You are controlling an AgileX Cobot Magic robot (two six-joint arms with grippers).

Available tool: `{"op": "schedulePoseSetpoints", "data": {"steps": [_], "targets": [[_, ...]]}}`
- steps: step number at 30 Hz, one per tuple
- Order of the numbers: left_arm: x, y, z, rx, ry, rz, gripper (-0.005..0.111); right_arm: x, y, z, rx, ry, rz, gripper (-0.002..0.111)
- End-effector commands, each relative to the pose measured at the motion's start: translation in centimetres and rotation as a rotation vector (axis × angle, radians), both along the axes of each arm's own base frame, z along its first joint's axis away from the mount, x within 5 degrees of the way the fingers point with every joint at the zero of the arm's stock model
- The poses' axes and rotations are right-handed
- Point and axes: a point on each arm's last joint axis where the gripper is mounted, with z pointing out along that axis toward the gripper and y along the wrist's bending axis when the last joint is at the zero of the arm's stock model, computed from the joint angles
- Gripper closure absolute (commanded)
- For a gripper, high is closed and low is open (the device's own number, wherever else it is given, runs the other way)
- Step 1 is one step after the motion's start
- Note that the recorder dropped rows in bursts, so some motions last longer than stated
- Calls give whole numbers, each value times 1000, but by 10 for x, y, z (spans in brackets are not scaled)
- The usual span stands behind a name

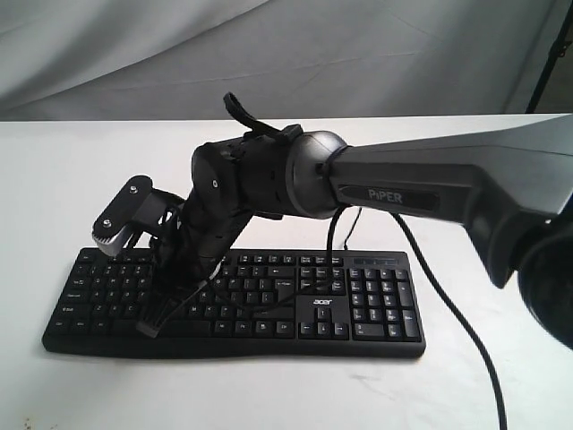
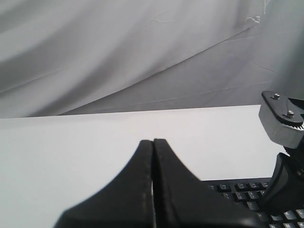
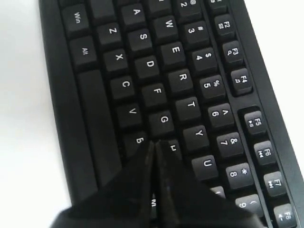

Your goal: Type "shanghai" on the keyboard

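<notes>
The black keyboard (image 1: 358,305) lies across the white table, number pad and "acer" logo at its right end. My right arm reaches over it to its left half. The right gripper (image 1: 179,291) points down at the letter keys. In the right wrist view that gripper (image 3: 155,142) is shut, its tips low over the keyboard (image 3: 156,61) where the B, G and H keys meet, partly covering the H key (image 3: 173,148). The left gripper (image 2: 153,141) is shut on nothing above bare table, left of the keyboard's corner (image 2: 242,190). It does not show in the exterior view.
A black cable (image 1: 448,305) runs from the right arm down past the keyboard's right end to the table's front edge. The right arm's grey wrist part (image 2: 280,118) stands ahead and to the right of the left gripper. Grey cloth (image 1: 269,54) hangs behind the white table (image 1: 54,170).
</notes>
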Motion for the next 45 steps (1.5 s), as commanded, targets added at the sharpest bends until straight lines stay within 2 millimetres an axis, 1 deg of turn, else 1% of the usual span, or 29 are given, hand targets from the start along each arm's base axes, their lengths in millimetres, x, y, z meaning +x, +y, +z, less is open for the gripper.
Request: {"op": "schedulePoseSetpoints", "data": {"steps": [1,12,18,24,28,29,32,35,39,40,45], "targets": [[0,0,0,-5,-6,-7,107,-1,1,-9,-7,7,6,108],[0,0,0,-5,-6,-7,107,-2,0,-10,-17,5,11,108],[0,0,0,-5,-6,-7,107,-2,1,-26,-37,33,13,108],[0,0,0,-5,-6,-7,107,-2,1,-26,-37,31,17,108],[0,0,0,-5,-6,-7,107,-2,0,-10,-14,2,22,108],[0,0,0,-5,-6,-7,107,-1,0,-1,4,-19,23,108],[0,0,0,-5,-6,-7,107,0,2,6,28,-38,18,108],[0,0,0,-5,-6,-7,107,7,11,10,53,-57,23,108],[0,0,0,-5,-6,-7,107,13,23,1,31,-42,41,108],[0,0,0,-5,-6,-7,107,13,24,-3,22,-33,43,108],[0,0,0,-5,-6,-7,107,13,24,-7,12,-26,44,108]]}}
